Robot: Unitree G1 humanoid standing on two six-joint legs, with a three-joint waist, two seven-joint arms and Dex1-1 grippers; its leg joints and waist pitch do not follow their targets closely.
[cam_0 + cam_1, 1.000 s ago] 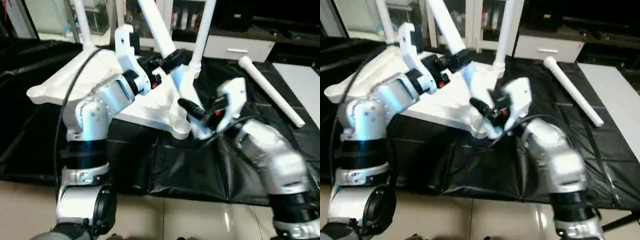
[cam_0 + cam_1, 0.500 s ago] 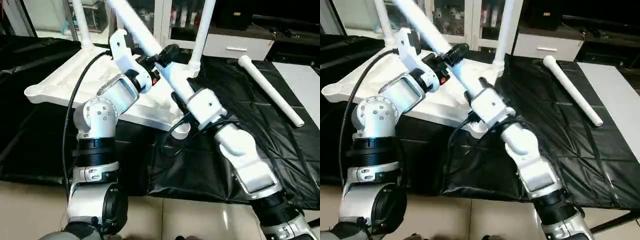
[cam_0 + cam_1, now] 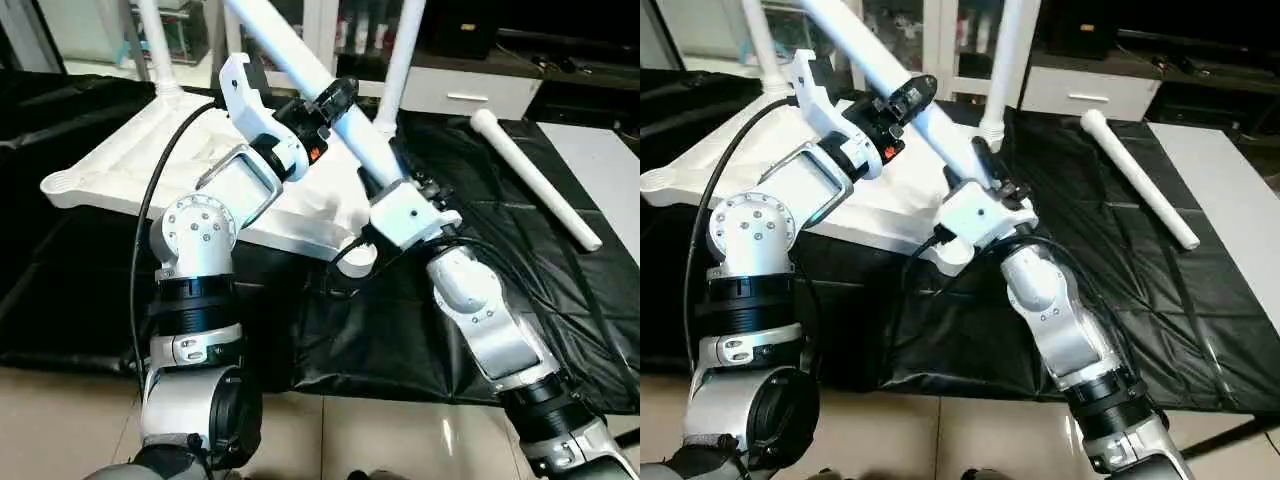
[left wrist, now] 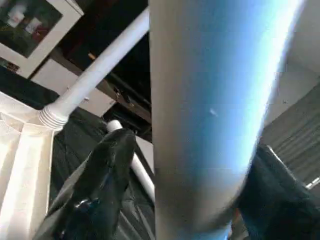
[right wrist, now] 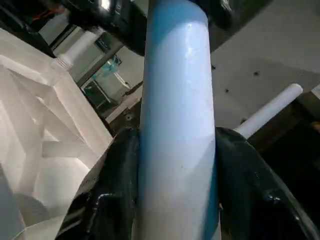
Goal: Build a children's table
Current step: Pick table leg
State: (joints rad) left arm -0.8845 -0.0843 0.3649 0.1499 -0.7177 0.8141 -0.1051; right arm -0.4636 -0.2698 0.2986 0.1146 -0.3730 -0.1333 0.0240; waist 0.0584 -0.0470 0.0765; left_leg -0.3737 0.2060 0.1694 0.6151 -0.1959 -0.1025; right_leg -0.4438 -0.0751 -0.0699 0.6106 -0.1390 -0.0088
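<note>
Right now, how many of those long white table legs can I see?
4. Two stand upright in the tabletop's far corners, one slants between both grippers, one lies loose on the black sheet. None seems hidden.

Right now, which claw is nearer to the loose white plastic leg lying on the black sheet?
Right. The right claw grips the tilted leg low, closer to the loose white plastic leg; the left claw is closing on it higher, farther away.

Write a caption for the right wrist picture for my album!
Two black fingers hug a white table leg, with the ribbed tabletop beside it.
</note>
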